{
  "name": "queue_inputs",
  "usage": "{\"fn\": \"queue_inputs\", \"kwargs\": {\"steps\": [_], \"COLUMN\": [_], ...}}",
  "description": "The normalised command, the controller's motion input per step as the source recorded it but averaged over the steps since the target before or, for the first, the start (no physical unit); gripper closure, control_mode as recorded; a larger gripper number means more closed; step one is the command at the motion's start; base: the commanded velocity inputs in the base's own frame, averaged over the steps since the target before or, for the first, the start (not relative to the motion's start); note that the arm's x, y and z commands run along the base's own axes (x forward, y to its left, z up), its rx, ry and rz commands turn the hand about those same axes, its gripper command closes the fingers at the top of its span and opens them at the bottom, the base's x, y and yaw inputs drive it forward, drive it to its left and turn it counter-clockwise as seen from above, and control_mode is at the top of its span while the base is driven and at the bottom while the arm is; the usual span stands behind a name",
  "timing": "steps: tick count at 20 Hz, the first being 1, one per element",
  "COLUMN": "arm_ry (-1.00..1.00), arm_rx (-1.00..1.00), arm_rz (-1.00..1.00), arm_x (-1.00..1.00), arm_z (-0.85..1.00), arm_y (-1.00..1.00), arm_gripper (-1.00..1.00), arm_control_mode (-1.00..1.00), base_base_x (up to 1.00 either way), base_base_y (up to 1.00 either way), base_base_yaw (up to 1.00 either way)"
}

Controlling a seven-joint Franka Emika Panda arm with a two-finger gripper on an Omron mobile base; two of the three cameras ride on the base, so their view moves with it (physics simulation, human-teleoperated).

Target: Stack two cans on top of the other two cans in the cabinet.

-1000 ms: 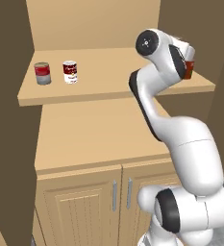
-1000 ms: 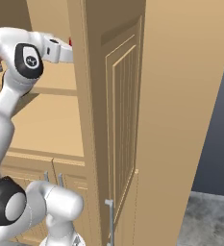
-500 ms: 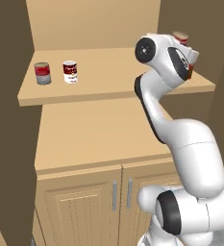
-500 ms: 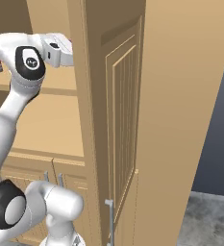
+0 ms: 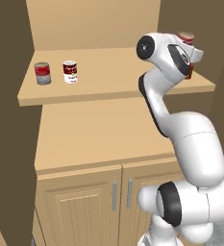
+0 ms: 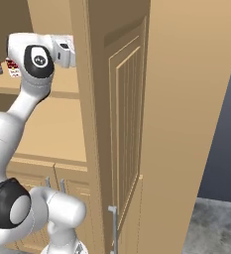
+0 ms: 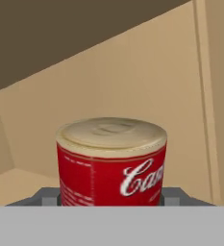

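Since the red can (image 7: 111, 163) sits right between my finger tips in the hand view, with a dark pad showing on either side of its body, I read the gripper (image 7: 111, 198) as closed around it low on the wall. From the left base view that can (image 5: 186, 38) peeks out above the wrist, over the right end of the cabinet (image 5: 84, 139) shelf (image 5: 113, 79); the arm hides what is under it, so I can't say whether it is resting on another tin or hanging free.

It looks like a stiff metal tin with a smooth printed label and a flat pale lid. I'd expect it to be light to moderately heavy, rigid enough to squeeze firmly, and a bit slippery on the label. Gripping across the body at mid-height or lower seems right, keeping it upright so its base lands flat on a lid below.

At the far left of the shelf stand the red-and-grey can (image 5: 42, 73) and the dark-red-and-white labelled can (image 5: 70, 71), just beside each other but apart, both upright and unstacked. The counter (image 5: 94, 134) below carries nothing I can see, and the two doors (image 5: 80, 206) under it are shut.
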Motion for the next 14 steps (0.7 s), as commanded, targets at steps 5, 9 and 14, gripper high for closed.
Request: {"fn": "queue_inputs", "kwargs": {"steps": [5, 9, 14], "arm_ry": [0.09, 0.01, 0.02], "arm_rx": [0.00, 0.00, 0.00], "arm_rz": [-0.12, -0.11, -0.07], "arm_x": [0.01, 0.05, 0.10], "arm_z": [0.01, -0.02, -0.10], "arm_y": [-0.21, -0.18, -0.18], "arm_gripper": [1.00, 1.00, 1.00], "arm_control_mode": [-1.00, -1.00, -1.00], "base_base_x": [0.00, 0.00, 0.00], "base_base_y": [0.00, 0.00, 0.00], "base_base_yaw": [0.00, 0.00, 0.00]}}
